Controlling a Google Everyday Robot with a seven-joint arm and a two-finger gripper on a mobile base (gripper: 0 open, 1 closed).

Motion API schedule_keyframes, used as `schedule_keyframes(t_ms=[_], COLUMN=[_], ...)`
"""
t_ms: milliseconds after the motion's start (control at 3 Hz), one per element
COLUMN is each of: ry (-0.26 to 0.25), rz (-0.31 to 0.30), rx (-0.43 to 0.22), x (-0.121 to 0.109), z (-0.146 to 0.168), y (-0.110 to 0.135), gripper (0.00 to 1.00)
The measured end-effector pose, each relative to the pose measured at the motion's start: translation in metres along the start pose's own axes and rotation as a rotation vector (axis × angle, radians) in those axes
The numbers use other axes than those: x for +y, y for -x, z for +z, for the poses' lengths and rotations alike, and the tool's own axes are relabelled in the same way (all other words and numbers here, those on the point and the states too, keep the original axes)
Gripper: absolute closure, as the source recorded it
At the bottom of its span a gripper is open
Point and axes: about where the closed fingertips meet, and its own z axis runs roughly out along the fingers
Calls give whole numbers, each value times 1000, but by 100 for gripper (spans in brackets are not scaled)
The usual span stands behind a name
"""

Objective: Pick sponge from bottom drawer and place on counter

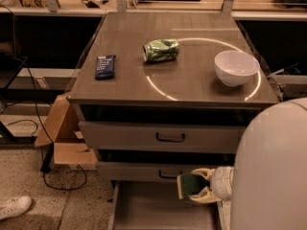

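Note:
My gripper [193,188] is shut on the sponge [189,183], a dark green pad with a yellowish edge. It holds the sponge just above the open bottom drawer [144,210], in front of the middle drawer. The drawer's pale grey inside shows nothing else in the part I can see. The counter [192,85], grey-brown with a thin white circle line, lies well above the gripper. My pale arm housing [271,176] hides the drawers' right side.
On the counter lie a dark blue packet [105,66] at the left, a crushed green can [160,50] in the middle and a white bowl [236,67] at the right. A cardboard box [62,138] and cables lie on the floor to the left.

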Motion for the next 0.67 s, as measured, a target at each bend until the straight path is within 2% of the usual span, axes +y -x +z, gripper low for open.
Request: schedule_keyframes(t_ms=[333,667], ry=[-26,-25], rz=[-66,-75], rx=[-33,-39], x=[-6,-8], z=[-31,-33], y=[28,34], gripper=[100,100])
